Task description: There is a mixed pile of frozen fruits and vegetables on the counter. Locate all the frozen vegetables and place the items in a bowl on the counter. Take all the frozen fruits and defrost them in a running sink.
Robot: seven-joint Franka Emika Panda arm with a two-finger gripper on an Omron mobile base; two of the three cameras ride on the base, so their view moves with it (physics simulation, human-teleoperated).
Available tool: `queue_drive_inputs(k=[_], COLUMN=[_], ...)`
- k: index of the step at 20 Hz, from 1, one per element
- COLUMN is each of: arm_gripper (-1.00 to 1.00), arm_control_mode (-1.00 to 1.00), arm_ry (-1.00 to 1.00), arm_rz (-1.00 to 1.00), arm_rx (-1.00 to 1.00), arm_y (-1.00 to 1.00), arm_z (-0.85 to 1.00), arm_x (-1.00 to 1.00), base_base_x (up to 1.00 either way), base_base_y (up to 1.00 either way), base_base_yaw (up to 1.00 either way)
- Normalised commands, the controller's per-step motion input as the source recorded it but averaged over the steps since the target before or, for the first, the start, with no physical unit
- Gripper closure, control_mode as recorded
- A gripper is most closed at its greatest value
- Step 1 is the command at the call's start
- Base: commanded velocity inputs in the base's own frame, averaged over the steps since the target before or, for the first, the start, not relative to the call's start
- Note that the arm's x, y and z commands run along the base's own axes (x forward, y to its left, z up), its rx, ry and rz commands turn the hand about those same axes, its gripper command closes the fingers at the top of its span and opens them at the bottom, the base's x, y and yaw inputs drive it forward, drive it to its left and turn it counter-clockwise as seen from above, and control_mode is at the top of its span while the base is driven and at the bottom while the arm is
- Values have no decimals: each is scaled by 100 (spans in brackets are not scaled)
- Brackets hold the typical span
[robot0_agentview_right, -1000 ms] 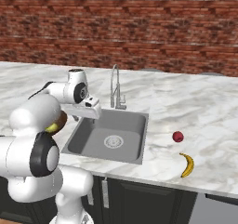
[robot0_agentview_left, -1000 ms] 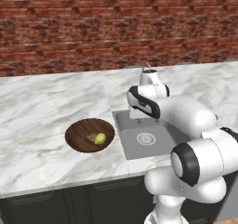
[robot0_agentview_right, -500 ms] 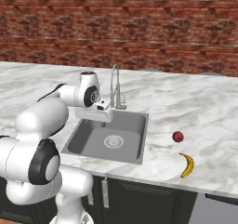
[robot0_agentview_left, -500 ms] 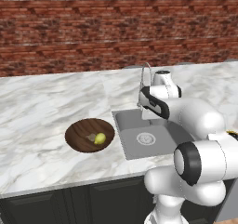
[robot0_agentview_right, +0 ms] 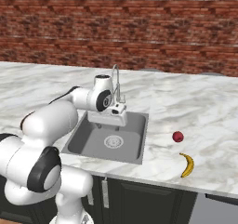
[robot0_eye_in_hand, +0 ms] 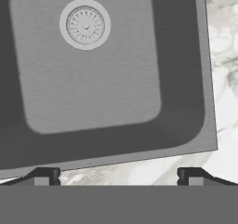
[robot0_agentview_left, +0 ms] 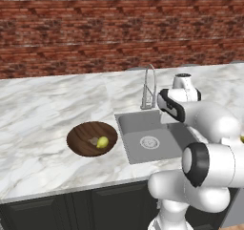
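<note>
Gripper (robot0_eye_in_hand: 118,174): my jaws are spread wide and empty; since a second ago I've swung from the sink's (robot0_agentview_right: 88,139) bowl-side edge to its rear rim.
Bowl (robot0_agentview_left: 78,141): unchanged, holding the yellow-green oval (robot0_agentview_left: 102,142).
Fruits: red ball (robot0_agentview_right: 177,136) and banana (robot0_agentview_right: 187,165) unmoved on the counter (robot0_agentview_right: 204,111).

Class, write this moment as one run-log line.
gripper: open, empty, above sink | bowl: yellow-green oval, beige lump inside | red fruit, banana: on counter
</note>
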Motion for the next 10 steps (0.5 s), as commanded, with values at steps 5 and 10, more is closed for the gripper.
queue_drive_inputs(k=[5,10], arm_gripper=[-100,-100], arm_control_mode=[-100,-100], arm_ry=[-1,1], arm_rz=[4,1], arm_rx=[0,0], arm_y=[-51,-42], arm_z=[4,9], arm_x=[-5,0], base_base_x=[0,0], base_base_y=[0,0], base_base_yaw=[0,0])
